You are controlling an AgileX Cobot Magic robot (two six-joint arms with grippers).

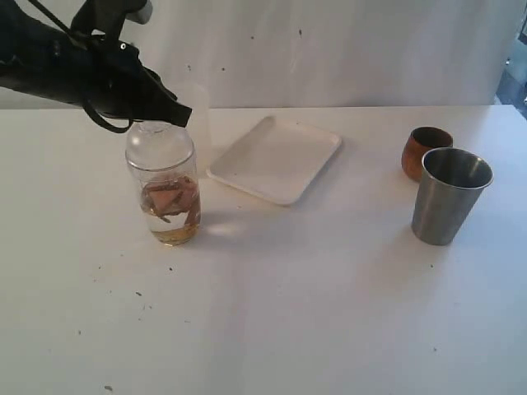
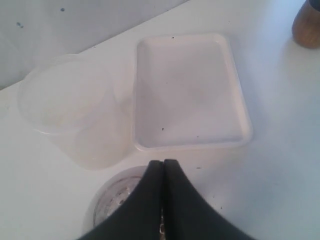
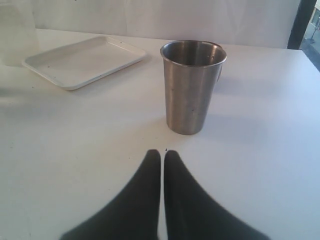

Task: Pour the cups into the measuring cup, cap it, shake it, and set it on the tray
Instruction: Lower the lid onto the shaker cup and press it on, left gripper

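Exterior view alone shows measuring cup (image 1: 169, 193) contents, wrist views show left gripper (image 2: 163, 163), right gripper (image 3: 163, 153) jaws together

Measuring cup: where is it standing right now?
In the exterior view the measuring cup stands on the left, just left of the tray and off it, just behind the glass jar.

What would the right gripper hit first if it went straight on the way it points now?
Probably the steel tumbler, upright just ahead of the shut right gripper. It stands slightly off the gripper's line, so the gripper may only graze its side.
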